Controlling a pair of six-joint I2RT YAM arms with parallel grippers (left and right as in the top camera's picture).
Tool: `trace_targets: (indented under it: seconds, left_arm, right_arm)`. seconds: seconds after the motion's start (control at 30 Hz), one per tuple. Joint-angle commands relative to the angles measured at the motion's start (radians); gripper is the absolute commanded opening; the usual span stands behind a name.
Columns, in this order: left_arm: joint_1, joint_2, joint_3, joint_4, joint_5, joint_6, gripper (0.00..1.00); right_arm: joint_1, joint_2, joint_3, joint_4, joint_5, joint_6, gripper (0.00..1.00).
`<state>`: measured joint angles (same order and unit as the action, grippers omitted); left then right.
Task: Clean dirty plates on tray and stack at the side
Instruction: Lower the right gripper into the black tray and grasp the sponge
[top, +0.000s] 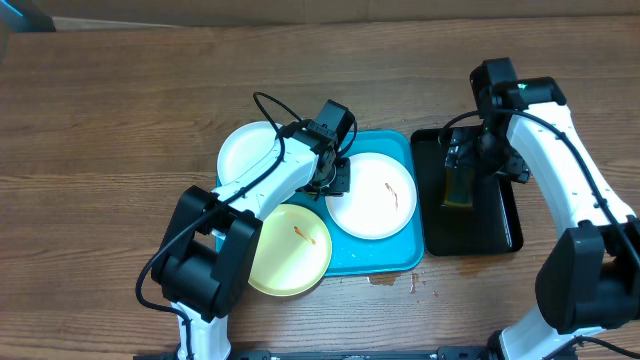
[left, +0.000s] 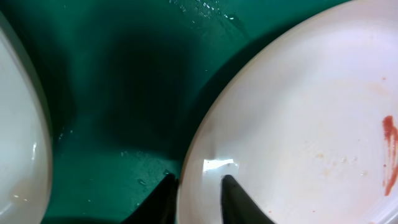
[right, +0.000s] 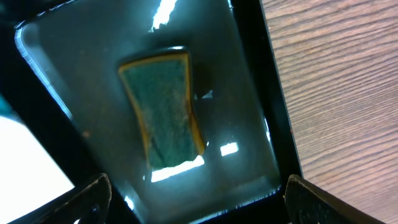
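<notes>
The turquoise tray (top: 400, 255) holds a white plate (top: 372, 196) with a brown smear on its right half. A pale yellow plate (top: 290, 250) overhangs the tray's front left. Another white plate (top: 250, 150) lies over its back left corner. My left gripper (top: 335, 178) sits at the smeared plate's left rim. In the left wrist view its fingers (left: 165, 200) straddle that plate (left: 298, 124), one outside on the tray (left: 124, 93) and one on top, closing on the rim. My right gripper (right: 199, 202) hangs open above a green and yellow sponge (right: 163, 115).
The sponge (top: 458, 185) lies in a wet glossy black tray (top: 500, 235) just right of the turquoise one. Small brown drips mark the wooden table (top: 400, 283) in front of the trays. A pale plate rim (left: 18, 143) shows at the left of the left wrist view.
</notes>
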<state>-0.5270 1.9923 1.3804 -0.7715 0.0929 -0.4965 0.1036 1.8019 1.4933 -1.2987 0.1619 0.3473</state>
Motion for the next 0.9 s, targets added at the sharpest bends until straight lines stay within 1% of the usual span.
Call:
trace_targets:
  seconds: [0.0,0.1,0.2,0.33,0.4,0.47,0.5,0.53,0.57,0.6,0.67,0.73,0.83,0.87]
  left_arm:
    - [-0.006,0.013,-0.008,0.014,-0.002,0.005,0.22]
    - [-0.006,0.013,-0.009,0.030,-0.020,0.006,0.24]
    - [-0.006,0.013,-0.009,0.030,-0.022,0.006,0.29]
    - [-0.006,0.013,-0.009,0.028,-0.022,0.006,0.33]
    - [-0.007,0.013,-0.010,0.028,-0.022,0.006,0.33]
    - [-0.006,0.013,-0.010,0.027,-0.022,0.006,0.34]
    - [-0.006,0.013,-0.009,0.027,-0.022,0.006,0.34]
    - [-0.006,0.013,-0.009,0.022,-0.022,0.006,0.34]
    - [-0.007,0.013,-0.009,0.018,-0.022,0.006,0.35]
    - [-0.007,0.013,-0.009,0.016,-0.021,0.006,0.35]
    - [-0.010,0.013,-0.009,0.016,-0.021,0.006,0.35]
    - [-0.011,0.013,-0.009,0.016,-0.021,0.007,0.36]
    - [-0.011,0.013,-0.010,0.014,-0.014,0.006,0.37]
    - [-0.011,0.013,-0.009,0.014,-0.014,0.006,0.37]
  right_arm:
    - [-0.020,0.002,-0.075,0.051,0.047,0.068,0.90]
    - [-0.021,0.002,-0.154,0.114,0.047,0.069,0.90]
    - [-0.021,0.002,-0.233,0.177,0.046,0.073,0.90]
    - [-0.021,0.002,-0.333,0.311,-0.003,0.061,0.89]
    - [-0.021,0.002,-0.372,0.385,-0.053,0.006,0.87]
    - [-0.021,0.002,-0.395,0.420,-0.067,-0.014,0.83]
    - [-0.021,0.002,-0.400,0.426,-0.067,-0.014,0.79]
    - [-0.021,0.002,-0.406,0.431,-0.067,-0.014,0.72]
    - [-0.021,0.002,-0.407,0.432,-0.067,-0.015,0.73]
    - [-0.021,0.002,-0.407,0.435,-0.066,-0.015,0.77]
    - [-0.021,0.002,-0.394,0.425,-0.067,-0.047,0.81]
    - [-0.021,0.002,-0.356,0.379,-0.067,-0.056,0.87]
    - [-0.021,0.002,-0.253,0.280,-0.079,-0.057,0.90]
    - [-0.021,0.002,-0.241,0.270,-0.082,-0.057,0.93]
